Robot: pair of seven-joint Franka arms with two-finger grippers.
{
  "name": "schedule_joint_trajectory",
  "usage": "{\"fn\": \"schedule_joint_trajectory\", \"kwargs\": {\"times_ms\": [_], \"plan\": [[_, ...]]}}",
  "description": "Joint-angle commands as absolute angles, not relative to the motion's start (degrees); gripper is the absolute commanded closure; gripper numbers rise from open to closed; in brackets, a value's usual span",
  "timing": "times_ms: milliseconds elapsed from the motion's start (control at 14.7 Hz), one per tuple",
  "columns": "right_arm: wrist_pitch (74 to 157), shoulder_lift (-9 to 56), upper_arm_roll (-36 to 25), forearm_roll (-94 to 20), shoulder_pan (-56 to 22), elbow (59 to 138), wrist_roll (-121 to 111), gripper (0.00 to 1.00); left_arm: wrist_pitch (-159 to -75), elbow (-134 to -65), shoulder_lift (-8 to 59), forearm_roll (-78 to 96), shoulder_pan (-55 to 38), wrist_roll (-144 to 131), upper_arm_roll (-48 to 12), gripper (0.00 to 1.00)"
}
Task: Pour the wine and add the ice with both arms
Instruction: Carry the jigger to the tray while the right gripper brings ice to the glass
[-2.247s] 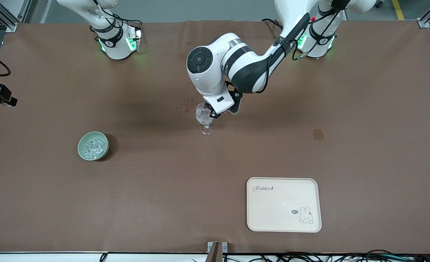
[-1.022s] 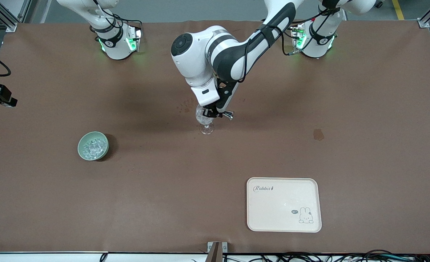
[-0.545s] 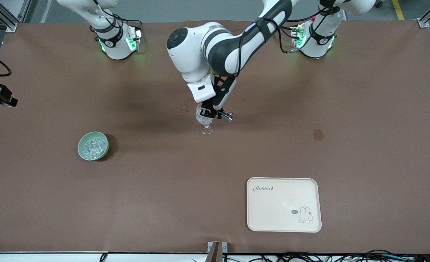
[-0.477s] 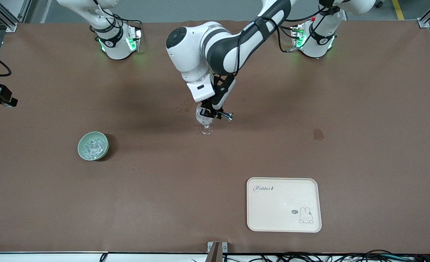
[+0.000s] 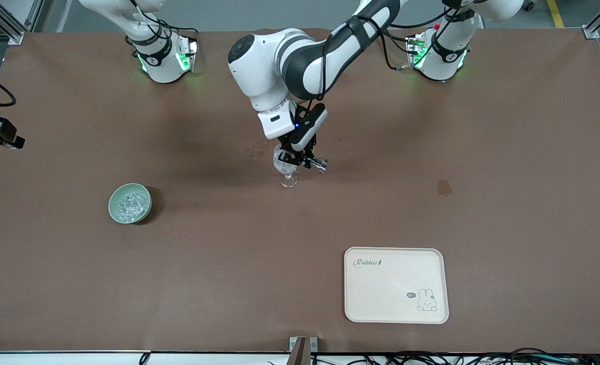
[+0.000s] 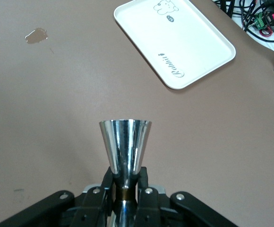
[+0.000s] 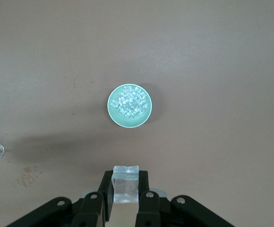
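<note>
My left gripper (image 5: 305, 161), clamped on the steel jigger (image 6: 124, 144), has tipped further over the glass (image 5: 285, 162) w/ ice (image 5: 281, 161), so pour's underway; right gripper (image 7: 125, 189) waits, holding an ice cube (image 7: 125, 183) above the ice bowl (image 5: 130, 203).

Right claw (image 7: 125, 189) grips a clear cube (image 7: 125, 183) above the ice (image 7: 130, 104) bowl (image 7: 144, 119).

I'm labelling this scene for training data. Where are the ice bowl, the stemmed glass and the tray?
ice bowl (image 5: 112, 205): front view, on its green rim.
stemmed glass (image 5: 288, 179): front view, on its foot.
tray (image 5: 396, 285): front view, on its bare cream middle.
</note>
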State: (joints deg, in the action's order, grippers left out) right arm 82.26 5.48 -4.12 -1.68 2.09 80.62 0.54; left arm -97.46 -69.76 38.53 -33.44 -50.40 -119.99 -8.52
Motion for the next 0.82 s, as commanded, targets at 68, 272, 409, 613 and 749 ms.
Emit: {"fn": "schedule_joint_trajectory", "kwargs": {"times_ms": [68,272,409,613,749], "plan": [[82.7,5.0,-3.9,-1.0,1.9,81.3,0.7,0.98,-95.4,-67.9,38.6,-34.7,-50.9,-117.9,-8.2,1.0],[82.6,5.0,-3.9,-1.0,1.9,81.3,0.8,0.98,-95.8,-67.4,38.4,-29.1,-46.2,-110.9,-8.3,1.0],[82.5,4.9,-3.9,-1.1,1.8,81.3,0.9,0.98,-98.0,-67.2,38.2,-22.6,-40.9,-107.2,-8.7,1.0],[82.3,5.0,-2.8,-1.4,-0.9,81.3,7.4,0.99,-107.4,-66.7,37.5,-8.4,-32.1,-105.9,-8.7,1.0],[82.4,5.0,1.6,-1.4,-1.3,81.3,15.4,0.99,-113.6,-66.7,37.6,1.3,-26.2,-102.4,-8.8,1.0]]}}
